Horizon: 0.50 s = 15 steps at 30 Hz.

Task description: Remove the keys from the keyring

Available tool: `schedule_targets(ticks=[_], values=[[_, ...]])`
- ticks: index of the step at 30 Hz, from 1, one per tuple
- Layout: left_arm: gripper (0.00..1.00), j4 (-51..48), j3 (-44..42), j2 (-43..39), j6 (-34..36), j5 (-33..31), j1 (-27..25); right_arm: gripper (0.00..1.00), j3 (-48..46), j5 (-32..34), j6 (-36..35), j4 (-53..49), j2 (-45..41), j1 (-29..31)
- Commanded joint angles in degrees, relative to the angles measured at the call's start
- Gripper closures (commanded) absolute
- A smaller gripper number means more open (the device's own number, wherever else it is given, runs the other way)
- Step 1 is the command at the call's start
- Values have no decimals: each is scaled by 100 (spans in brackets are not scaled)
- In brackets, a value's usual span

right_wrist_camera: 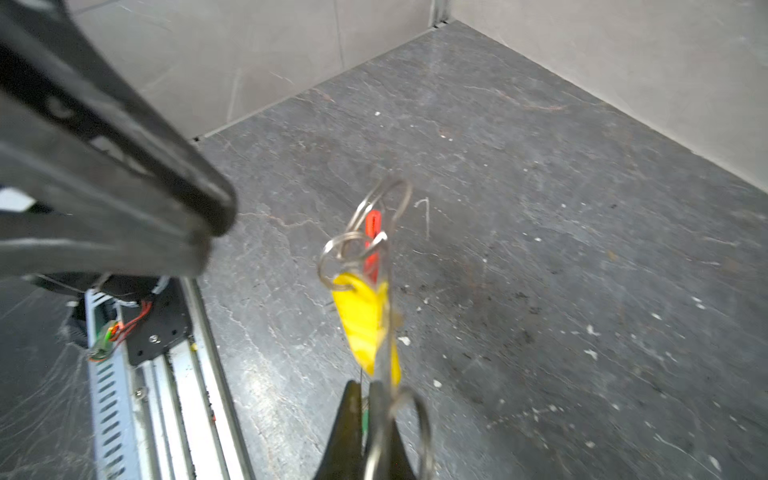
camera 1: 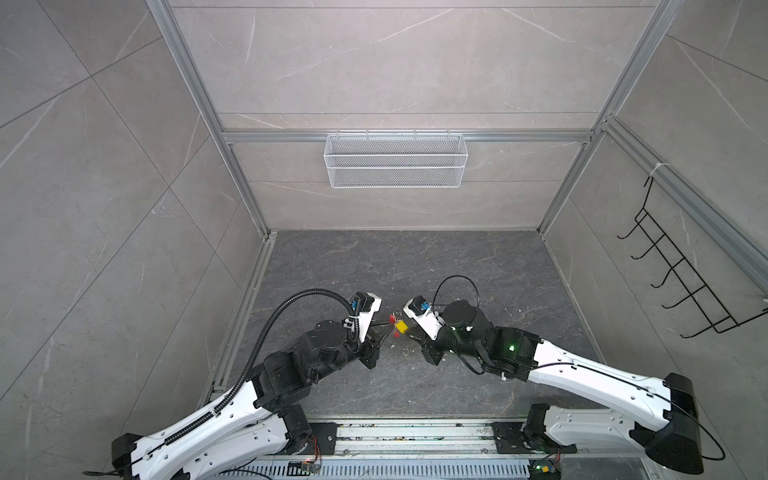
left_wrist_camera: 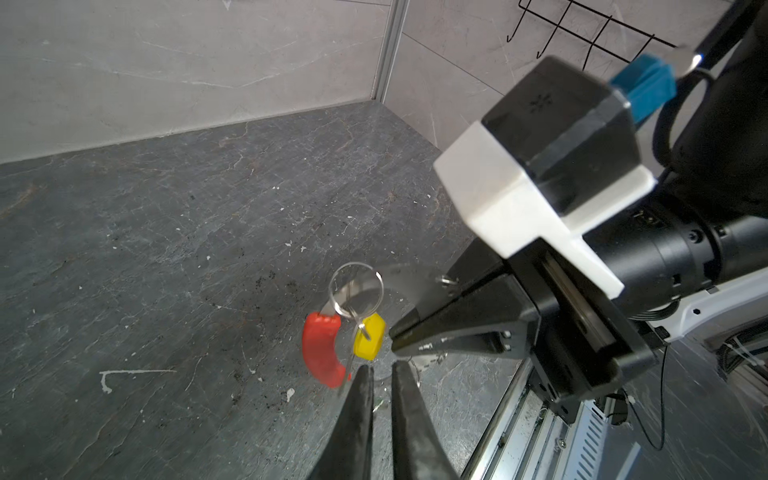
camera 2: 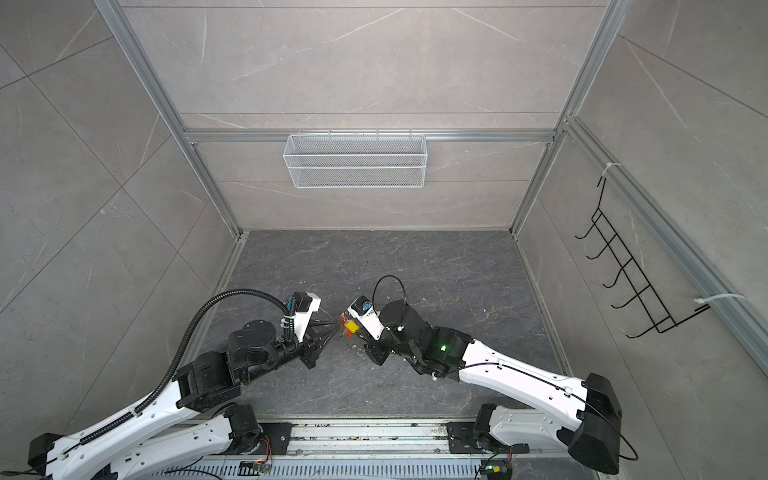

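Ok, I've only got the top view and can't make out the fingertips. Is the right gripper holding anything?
Observer: Yes. In the right wrist view the right gripper is shut, a green sliver pinched in it, likely the mint key.
Operator: And the left?
Observer: The left gripper shows a narrow gap, holds nothing, and sits clear of the keyring.
Operator: Is the yellow key off?
Observer: No. The yellow key hangs from a silver ring by the keyring's red sleeve.

Bright, even light, soft shadows; top views bow toward 3 and 9 o'clock. Right wrist view blurs yellow key [right_wrist_camera: 359, 320], perhaps motion.
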Motion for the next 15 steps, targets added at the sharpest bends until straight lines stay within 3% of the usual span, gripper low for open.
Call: schedule_targets(ticks=[1, 4, 8, 15], values=[[85, 179, -87, -129, -133, -257, -19, 100, 241, 894, -87, -570, 72, 144], [82, 80, -158, -202, -223, -488, -19, 100, 330, 1160, -226, -640, 95, 260], [67, 85, -369, -418, -323, -695, -23, 100, 437, 1379, -350, -670, 149, 411], [51, 532, -748, -515, -247, -209, -21, 100, 473, 1347, -449, -607, 97, 525]])
